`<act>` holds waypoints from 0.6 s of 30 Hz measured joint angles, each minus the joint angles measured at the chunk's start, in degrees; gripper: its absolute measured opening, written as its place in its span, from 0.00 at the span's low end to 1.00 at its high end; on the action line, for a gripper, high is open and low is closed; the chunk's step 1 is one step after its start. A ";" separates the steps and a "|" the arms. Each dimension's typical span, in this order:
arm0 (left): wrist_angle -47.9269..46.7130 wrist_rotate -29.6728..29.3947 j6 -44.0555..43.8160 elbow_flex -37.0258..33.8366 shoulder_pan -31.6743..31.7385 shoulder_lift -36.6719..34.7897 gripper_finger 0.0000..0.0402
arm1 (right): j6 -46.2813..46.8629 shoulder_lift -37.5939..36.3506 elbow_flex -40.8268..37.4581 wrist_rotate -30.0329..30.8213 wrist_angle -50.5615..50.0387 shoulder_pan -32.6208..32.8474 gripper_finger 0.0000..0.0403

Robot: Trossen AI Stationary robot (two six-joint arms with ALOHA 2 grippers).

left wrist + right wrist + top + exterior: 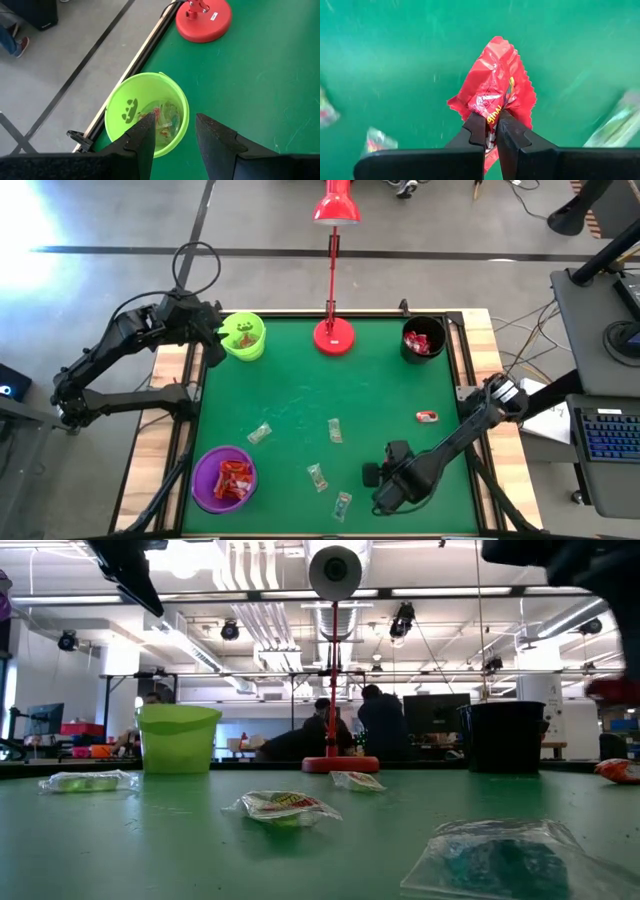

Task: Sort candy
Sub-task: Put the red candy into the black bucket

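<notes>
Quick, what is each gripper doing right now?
Left gripper: open, empty, above the lime-green cup.
Right gripper: jaws shut on a red candy.

You can make out only a scrap of yellow lettering on the red candy wrapper (495, 95) pinched between the right gripper (491, 131) fingers (just above the fingertips, partly covered). The letters read "ginal"; nothing else carries legible text.

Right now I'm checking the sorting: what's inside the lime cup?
The left pincer, open, hovers over the lime cup. Inside lie clear greenish candies with red bits. The pincer's fingers cover part of the bottom, so no count.
</notes>
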 joint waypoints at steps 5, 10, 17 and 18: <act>0.31 0.01 0.04 0.00 -0.02 0.75 0.31 | -5.97 -2.70 0.07 1.64 -6.37 -3.79 0.02; 2.97 0.01 -0.01 0.00 -0.02 2.76 0.31 | -14.51 -6.90 -2.81 1.69 -8.83 -9.21 0.02; 3.14 -0.02 0.96 0.01 0.02 5.78 0.31 | -24.57 -15.78 -7.65 7.01 -11.43 -17.48 0.02; 3.40 -0.03 1.34 0.01 0.02 5.99 0.31 | -25.97 -17.30 -8.11 7.99 -12.00 -18.68 0.02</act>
